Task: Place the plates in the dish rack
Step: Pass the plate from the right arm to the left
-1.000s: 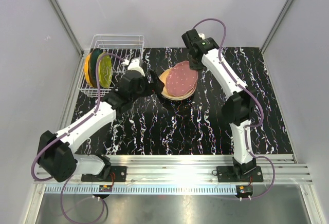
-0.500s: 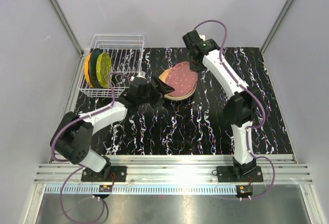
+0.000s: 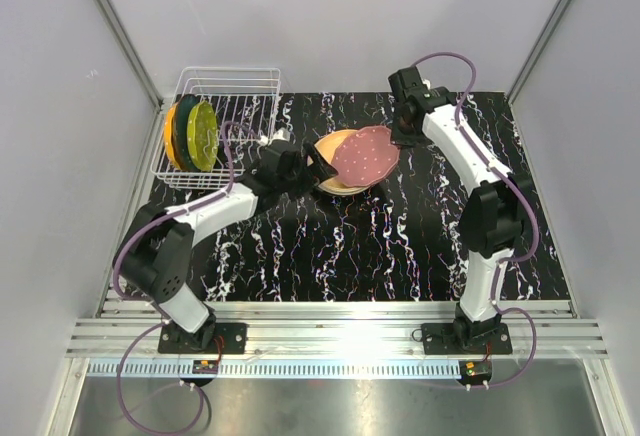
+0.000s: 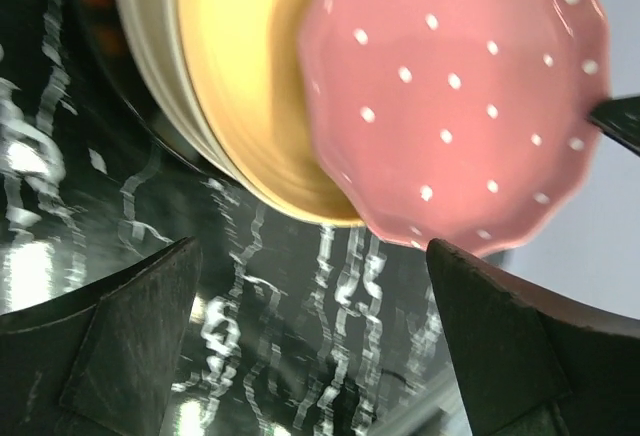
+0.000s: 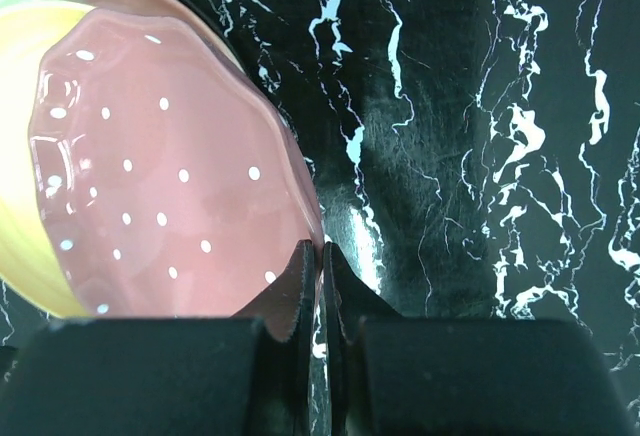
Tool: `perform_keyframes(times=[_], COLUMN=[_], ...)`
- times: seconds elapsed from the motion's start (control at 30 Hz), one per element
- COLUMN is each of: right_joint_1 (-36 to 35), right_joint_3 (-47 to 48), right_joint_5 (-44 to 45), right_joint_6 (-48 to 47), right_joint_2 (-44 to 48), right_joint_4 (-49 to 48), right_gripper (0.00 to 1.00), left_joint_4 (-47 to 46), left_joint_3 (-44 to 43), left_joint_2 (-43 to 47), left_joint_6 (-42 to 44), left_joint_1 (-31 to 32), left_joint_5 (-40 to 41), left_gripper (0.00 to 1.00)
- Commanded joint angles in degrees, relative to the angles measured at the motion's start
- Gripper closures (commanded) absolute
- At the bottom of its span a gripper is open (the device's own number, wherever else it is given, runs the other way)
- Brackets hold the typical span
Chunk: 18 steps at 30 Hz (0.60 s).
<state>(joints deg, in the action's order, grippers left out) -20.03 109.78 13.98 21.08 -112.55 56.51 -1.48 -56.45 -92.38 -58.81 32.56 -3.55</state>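
Three plates stand on edge in the left end of the dish rack [image 3: 250,91], a white wire basket at the far left corner of the black marbled table [image 3: 400,246]: an orange plate [image 3: 168,138] outermost, a dark plate [image 3: 184,124] next to it, then a yellow-green plate [image 3: 204,136]; the rest of the basket's slots hold nothing. Just right of the basket, the left gripper [image 3: 319,167] hangs low over the table with its claw spread wide, its mouth facing a small stack of plates near the middle and touching none of them. That stack has a yellow plate [image 3: 330,146] resting on a paler one. A pink plate [image 3: 365,153] with white dots lies partly over the yellow one, overhanging it to the right with its right side raised. At that right side the right gripper [image 3: 398,138] has its claw pressed together, pinching the pink plate's rim.
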Motion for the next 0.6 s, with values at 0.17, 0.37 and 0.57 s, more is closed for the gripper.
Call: perform_keyframes(times=[0.17,0.37,0.57], right_joint_1=[1.0,1.6,2.4], right_joint_3=[-3.3,-5.8,-8.0], right_joint_5=[-4.4,-5.8,-6.8], right_joint_6=[1.0,1.2,1.1], right_joint_2=[5.4,5.5,6.3], right_joint_4=[-6.5,-8.3,-9.8], right_gripper=[1.00,1.00,1.00], left_joint_4=[9.0,13.0,13.5], left_joint_3=[-9.6,-11.9,-13.8], left_joint_2=[-4.9,-8.9,-11.2], left_joint_6=[10.6,11.9,13.4], left_joint_1=[-0.4,-0.4,-0.4], left_joint_5=[11.6,16.5,20.5], left_gripper=[0.14,0.25,0.26])
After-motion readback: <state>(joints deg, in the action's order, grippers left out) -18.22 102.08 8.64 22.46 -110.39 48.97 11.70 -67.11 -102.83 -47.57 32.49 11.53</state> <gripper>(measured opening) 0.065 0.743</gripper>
